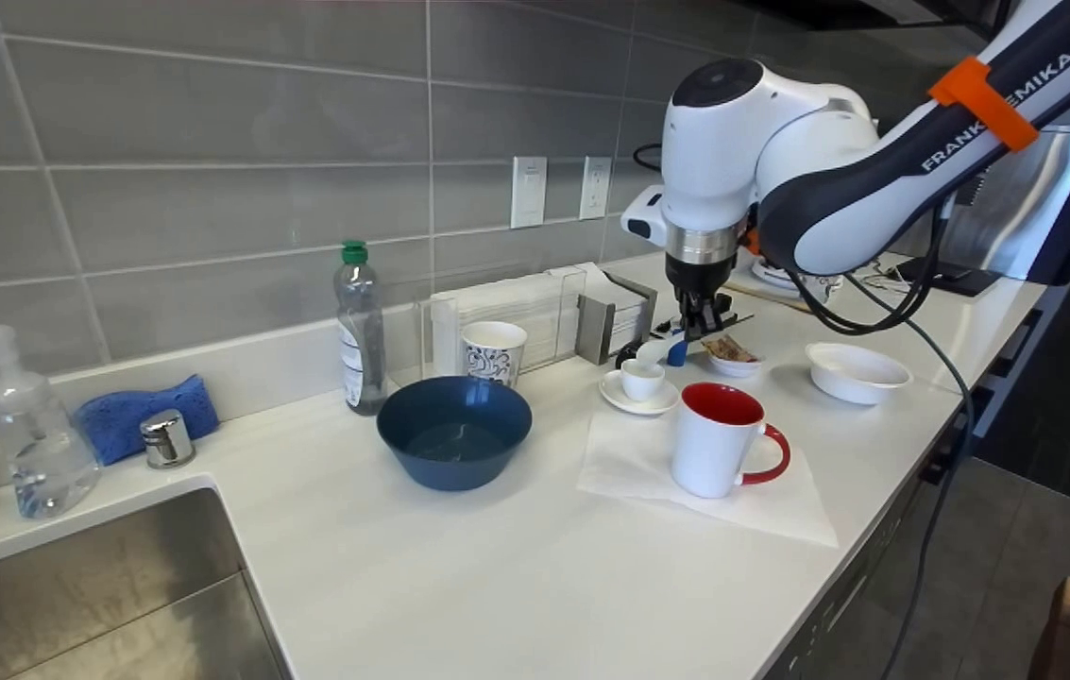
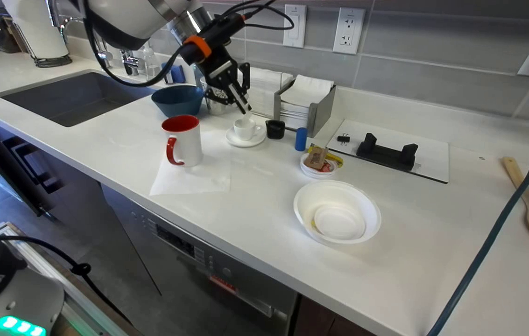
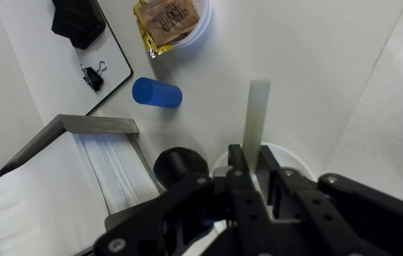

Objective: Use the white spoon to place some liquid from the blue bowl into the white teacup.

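Note:
My gripper is shut on the white spoon. Its fingertips pinch the handle, which sticks out past them in the wrist view. The spoon's head is over or at the white teacup; I cannot tell if they touch. The cup stands upright on its saucer, and both also show in an exterior view. In the wrist view the gripper hides the cup and part of the saucer. The dark-blue bowl stands apart, toward the sink. Any liquid on the spoon is too small to see.
A white mug with red handle stands on a paper sheet near the cup. A napkin holder, a black object, a blue cylinder and a packet dish are close by. A patterned cup is behind the bowl.

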